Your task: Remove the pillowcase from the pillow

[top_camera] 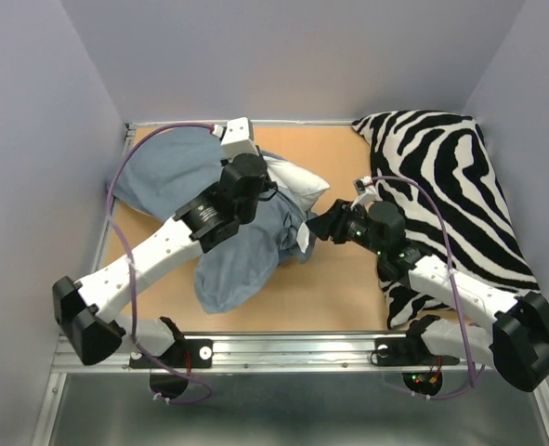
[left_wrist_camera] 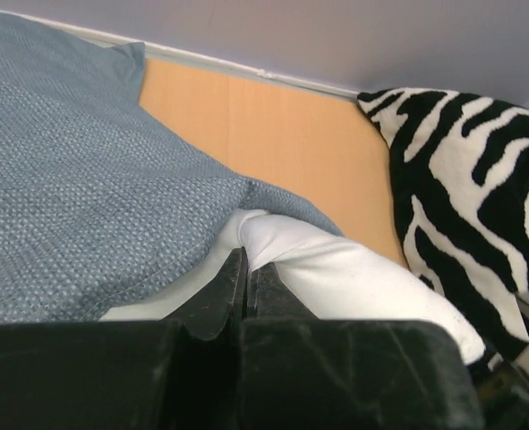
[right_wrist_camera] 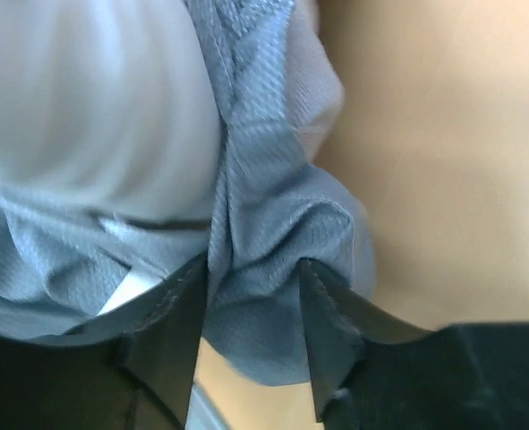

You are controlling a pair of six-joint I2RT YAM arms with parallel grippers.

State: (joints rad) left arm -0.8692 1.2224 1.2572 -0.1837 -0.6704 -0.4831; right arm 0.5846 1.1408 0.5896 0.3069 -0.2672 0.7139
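The blue-grey pillowcase [top_camera: 172, 172] lies rumpled across the left of the table, still partly over the white pillow [top_camera: 302, 186], whose bare corner sticks out to the right. My left gripper [top_camera: 272, 189] is over that corner. In the left wrist view it [left_wrist_camera: 246, 264] is shut on a pinch of the white pillow [left_wrist_camera: 354, 278], next to the pillowcase [left_wrist_camera: 67, 179]. My right gripper [top_camera: 309, 232] is at the pillowcase's right edge. In the right wrist view it [right_wrist_camera: 253, 269] is open around a bunched fold of the pillowcase [right_wrist_camera: 255, 215], with the pale pillow [right_wrist_camera: 94, 116] blurred behind.
A black-and-white zebra-striped cushion [top_camera: 450, 186] fills the right side of the table and lies under my right arm; it also shows in the left wrist view [left_wrist_camera: 479, 179]. Bare wooden tabletop [top_camera: 348, 279] shows between the two. Grey walls close in the table on three sides.
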